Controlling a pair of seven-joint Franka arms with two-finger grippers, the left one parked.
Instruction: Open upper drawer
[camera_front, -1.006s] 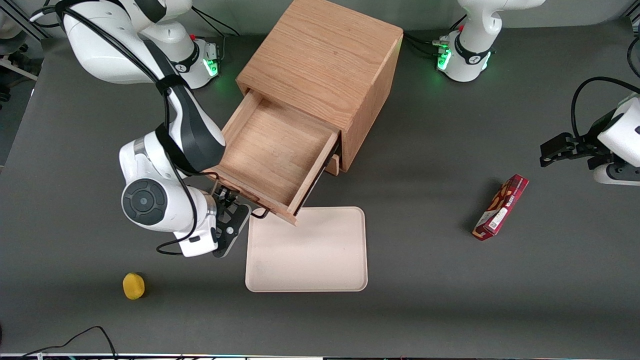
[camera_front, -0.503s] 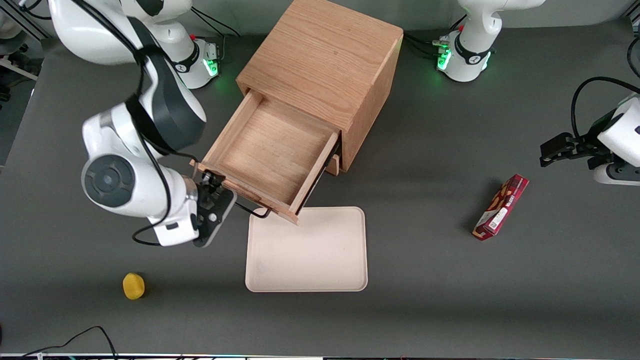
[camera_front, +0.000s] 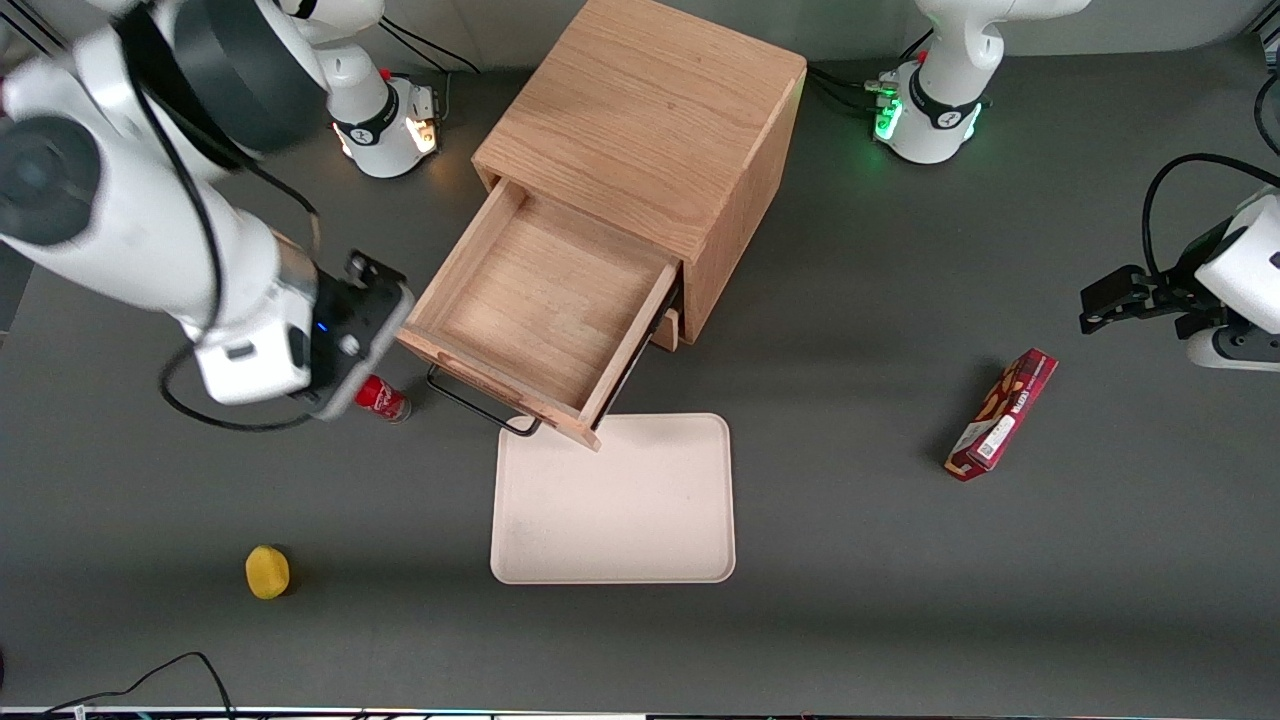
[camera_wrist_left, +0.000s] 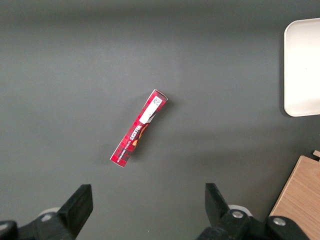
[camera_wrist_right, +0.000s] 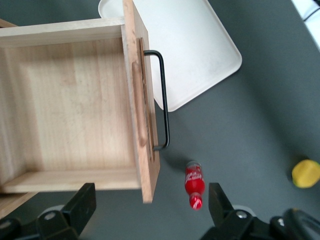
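Drawer (camera_front: 540, 300) out, gripper (camera_front: 375, 300) open beside its corner, above the bottle (camera_front: 383, 400).
Retreat upward; avoid the handle (camera_wrist_right: 162, 100).

The gripper (camera_front: 372, 285) hides part of the red bottle (camera_front: 383, 400); the lower drawer is hidden under the upper drawer (camera_front: 545, 300).

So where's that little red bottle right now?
The red bottle lies on the table beside the pulled-out upper drawer, just below the raised, open gripper, toward the working arm's end.
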